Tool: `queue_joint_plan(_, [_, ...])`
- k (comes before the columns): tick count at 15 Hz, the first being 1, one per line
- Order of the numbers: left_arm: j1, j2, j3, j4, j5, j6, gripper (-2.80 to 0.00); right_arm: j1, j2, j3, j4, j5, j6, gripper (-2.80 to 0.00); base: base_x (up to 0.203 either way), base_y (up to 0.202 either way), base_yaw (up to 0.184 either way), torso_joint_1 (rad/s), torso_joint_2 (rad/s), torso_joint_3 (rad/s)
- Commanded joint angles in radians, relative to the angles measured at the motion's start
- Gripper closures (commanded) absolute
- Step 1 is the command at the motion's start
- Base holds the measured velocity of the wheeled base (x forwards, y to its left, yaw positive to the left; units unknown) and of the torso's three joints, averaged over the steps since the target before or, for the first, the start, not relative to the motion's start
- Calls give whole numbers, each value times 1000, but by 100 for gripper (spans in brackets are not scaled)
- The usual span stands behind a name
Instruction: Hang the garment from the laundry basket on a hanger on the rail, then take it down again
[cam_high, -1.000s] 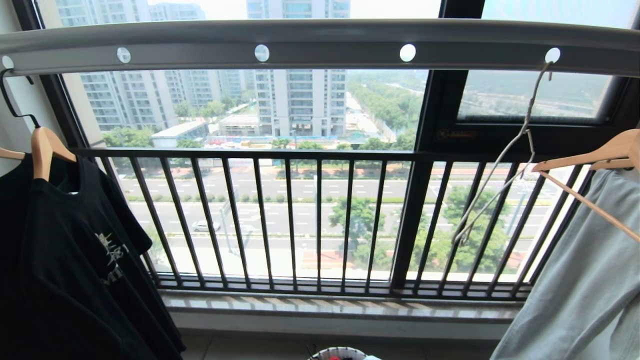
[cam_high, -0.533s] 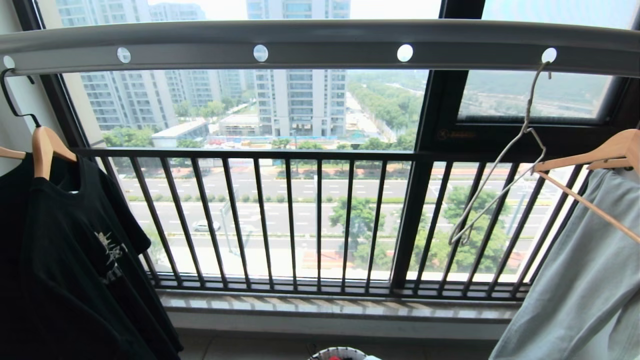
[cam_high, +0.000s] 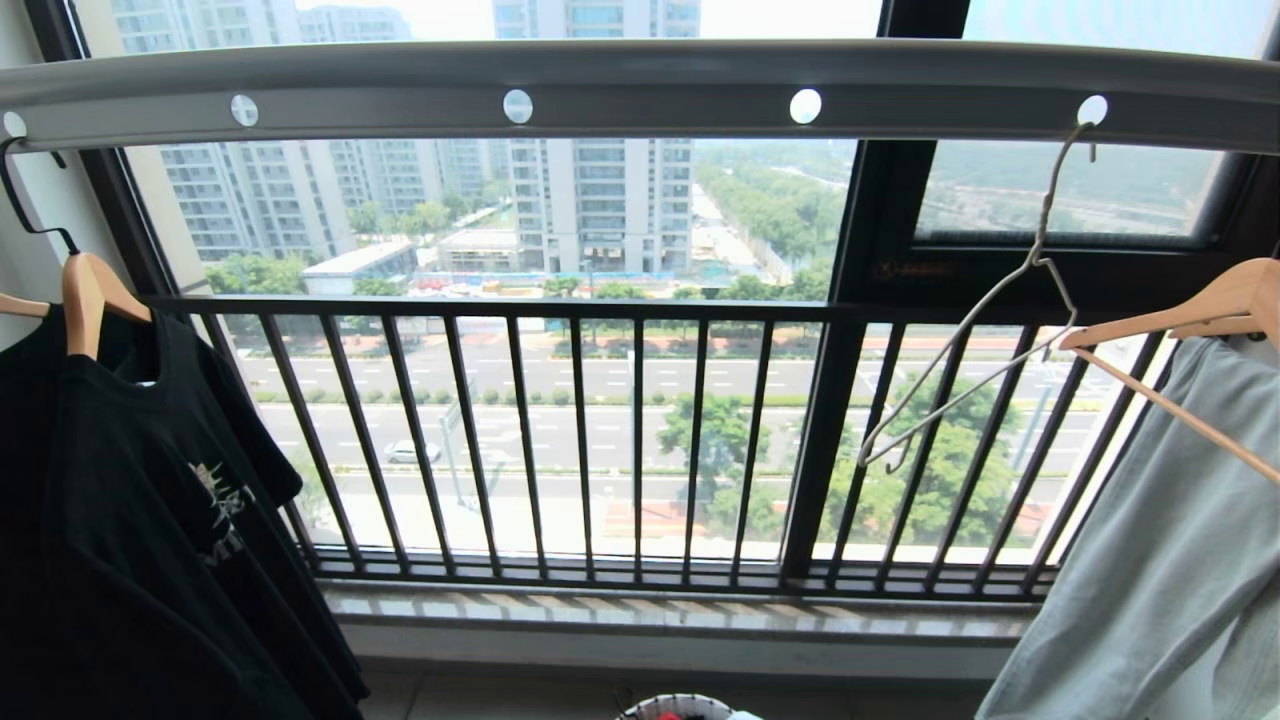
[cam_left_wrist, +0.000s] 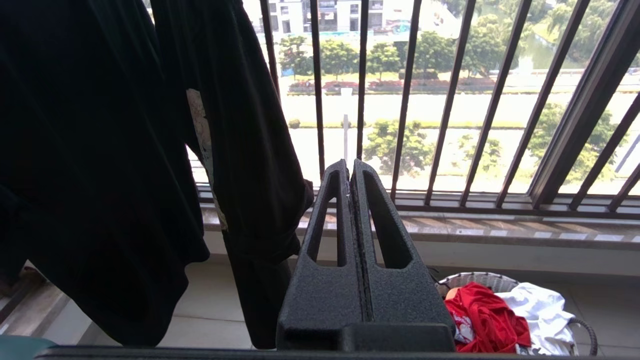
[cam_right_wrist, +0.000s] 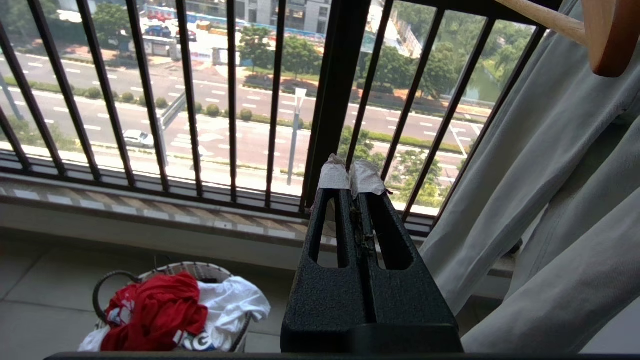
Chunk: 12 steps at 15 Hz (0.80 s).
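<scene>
Wire hanger (cam_high: 985, 330): empty on rail (cam_high: 640, 90), swung leftward since a second ago. Red shirt (cam_right_wrist: 155, 310): back in basket (cam_right_wrist: 107, 285); cycle looks finished. Left gripper (cam_left_wrist: 351, 167), right gripper (cam_right_wrist: 352, 175): both clenched, empty.

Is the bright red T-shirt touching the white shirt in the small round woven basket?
Touching. The right wrist view shows the red T-shirt lying against the white shirt in the basket, no gap between them.

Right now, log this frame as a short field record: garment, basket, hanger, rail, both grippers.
garment: red T-shirt crumpled in the basket, beside a white shirt
laundry basket: on the floor below the window
hanger: white wire hanger empty, hooked in a rail hole, tilted
rail: overhead
left gripper: shut, empty
right gripper: shut, empty
</scene>
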Motion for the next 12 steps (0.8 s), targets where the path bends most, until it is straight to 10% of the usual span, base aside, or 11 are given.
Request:
queue_joint_plan(1, [0, 1, 0, 1, 2, -20, 0, 0, -38, 142, -167, 10, 1, 0, 0, 0, 0, 0, 0, 0])
queue_joint_plan(12, [0, 1, 0, -1, 8, -82, 0, 0, -39, 154, -130, 15, 118, 0, 0, 0, 0, 0, 0, 0])
